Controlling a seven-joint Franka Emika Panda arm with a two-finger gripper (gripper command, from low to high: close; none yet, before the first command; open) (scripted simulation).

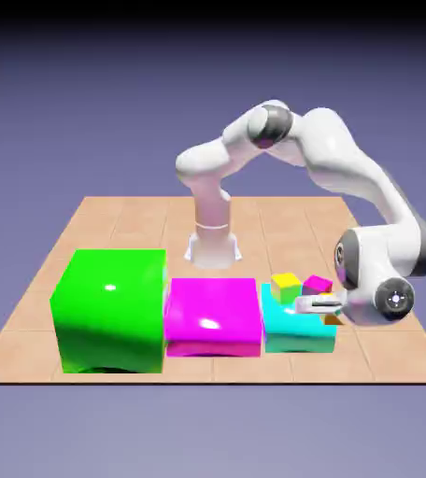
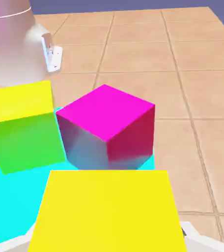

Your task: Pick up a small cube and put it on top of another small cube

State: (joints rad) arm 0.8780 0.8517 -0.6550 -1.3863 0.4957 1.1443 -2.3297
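Observation:
The small cube (image 2: 106,209) fills the bottom of the hand view with its yellow top, and my gripper (image 2: 106,246) is shut on it; only slivers of the grey fingertips show at its lower corners. In the exterior view my gripper (image 1: 327,311) hangs at the right edge of the cyan block (image 1: 296,336), and a bit of the small cube's orange side (image 1: 334,319) shows under the hand. Just beyond the held cube, on the cyan block, stand a small magenta-and-blue cube (image 2: 109,128) and a small yellow-and-green cube (image 2: 23,128), also visible as the magenta-and-blue cube (image 1: 317,284) and the yellow-and-green cube (image 1: 286,286).
A big green block (image 1: 109,313) and a lower magenta block (image 1: 213,317) stand in a row to the exterior view's left of the cyan block. The robot's base (image 1: 213,245) rises behind them, and its foot (image 2: 15,44) shows in the hand view's upper left. Tan tiled table (image 2: 182,59) lies around.

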